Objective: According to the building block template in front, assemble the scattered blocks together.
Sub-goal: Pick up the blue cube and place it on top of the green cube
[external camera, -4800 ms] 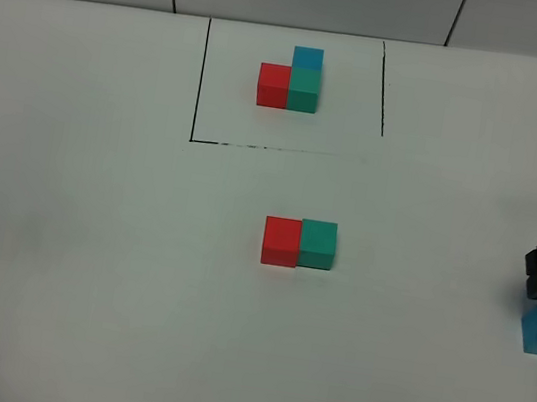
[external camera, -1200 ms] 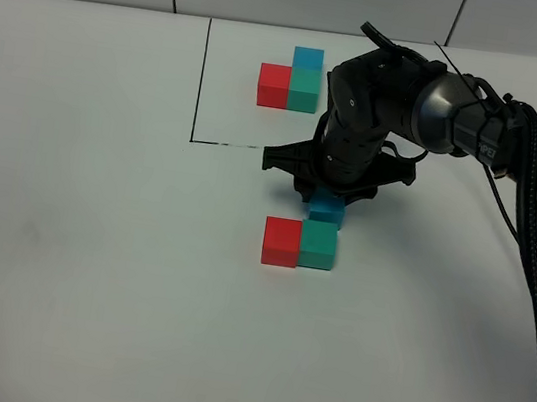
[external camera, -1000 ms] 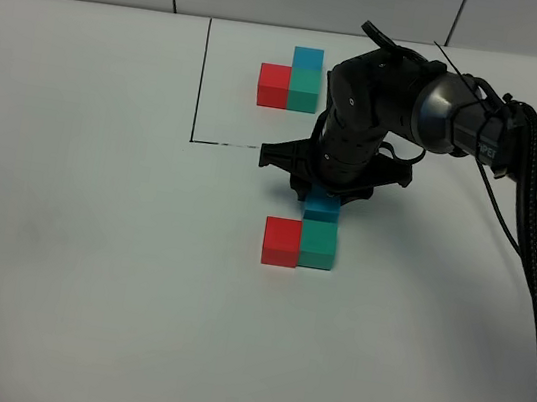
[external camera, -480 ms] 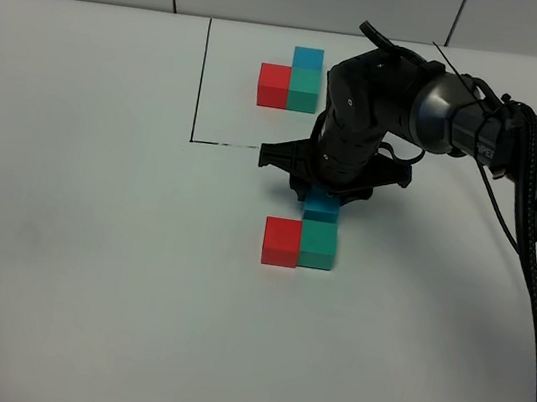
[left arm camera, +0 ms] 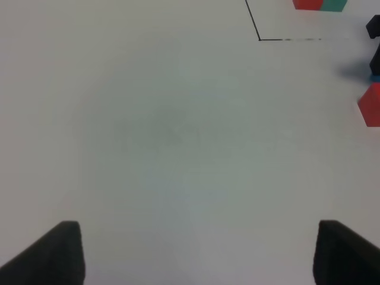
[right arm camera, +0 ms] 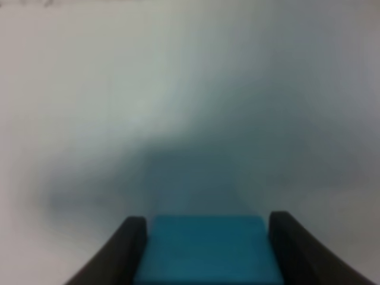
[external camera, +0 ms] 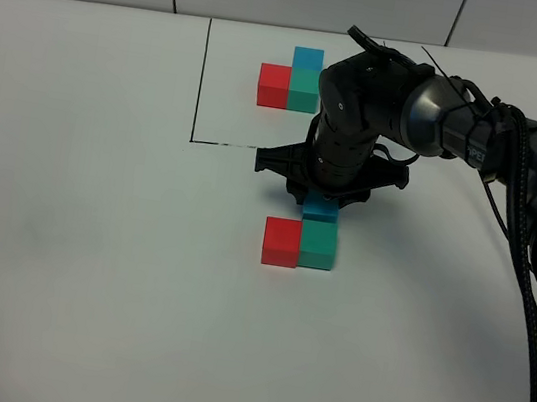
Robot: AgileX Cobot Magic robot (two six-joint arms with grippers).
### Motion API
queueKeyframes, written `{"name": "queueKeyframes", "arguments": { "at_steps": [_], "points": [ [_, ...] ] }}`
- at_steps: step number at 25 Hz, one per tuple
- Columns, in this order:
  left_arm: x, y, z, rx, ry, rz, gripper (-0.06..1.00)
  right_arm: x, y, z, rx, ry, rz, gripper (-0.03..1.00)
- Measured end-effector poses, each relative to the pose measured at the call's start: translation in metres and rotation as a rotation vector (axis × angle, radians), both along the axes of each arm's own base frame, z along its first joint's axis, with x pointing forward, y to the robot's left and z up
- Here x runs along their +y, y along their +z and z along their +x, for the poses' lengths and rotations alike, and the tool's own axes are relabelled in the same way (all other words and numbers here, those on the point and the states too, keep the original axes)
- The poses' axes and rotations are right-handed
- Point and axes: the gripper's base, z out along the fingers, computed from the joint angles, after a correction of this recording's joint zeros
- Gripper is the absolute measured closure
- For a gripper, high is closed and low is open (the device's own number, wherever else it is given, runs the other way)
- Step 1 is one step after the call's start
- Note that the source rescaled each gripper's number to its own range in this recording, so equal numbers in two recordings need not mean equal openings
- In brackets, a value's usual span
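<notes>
I have the blue cube (external camera: 321, 209) clamped in the right gripper (external camera: 322, 200), just behind the teal-green cube (external camera: 318, 245).

On the right wrist camera the two fingers (right arm camera: 123, 252) press against opposite sides of the blue cube (right arm camera: 208, 249), which fills the gap between them. The teal-green cube sits flush beside the red cube (external camera: 281, 241) on the white table (external camera: 82, 234), with the building block template (external camera: 291, 81) farther back inside its black outline (external camera: 201, 80). My left gripper (left arm camera: 202, 255) hangs wide apart with nothing in it.

red cubes (external camera: 274, 86) (external camera: 282, 241) 2 | teal-green cubes (external camera: 304, 93) (external camera: 318, 245) 2 | blue cubes (external camera: 308, 58) (external camera: 321, 209) 2
</notes>
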Motion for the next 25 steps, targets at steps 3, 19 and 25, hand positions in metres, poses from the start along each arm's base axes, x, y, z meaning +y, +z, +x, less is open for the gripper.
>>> {"name": "queueKeyframes", "arguments": {
  "at_steps": [3,19,25],
  "points": [
    [0.0002,0.0000,0.0000,0.000,0.001,0.002,0.19,-0.0002,-0.0001,-0.0006,0.006,-0.009,-0.001,0.96],
    [0.0002,0.0000,0.0000,0.000,0.002,0.002,0.19,-0.0003,-0.0011,-0.0037,0.036,-0.032,-0.010,0.96],
    [0.0002,0.0000,0.0000,0.000,0.002,0.002,0.19,0.0000,-0.0016,-0.0041,0.041,-0.037,-0.007,0.96]
  ]
}}
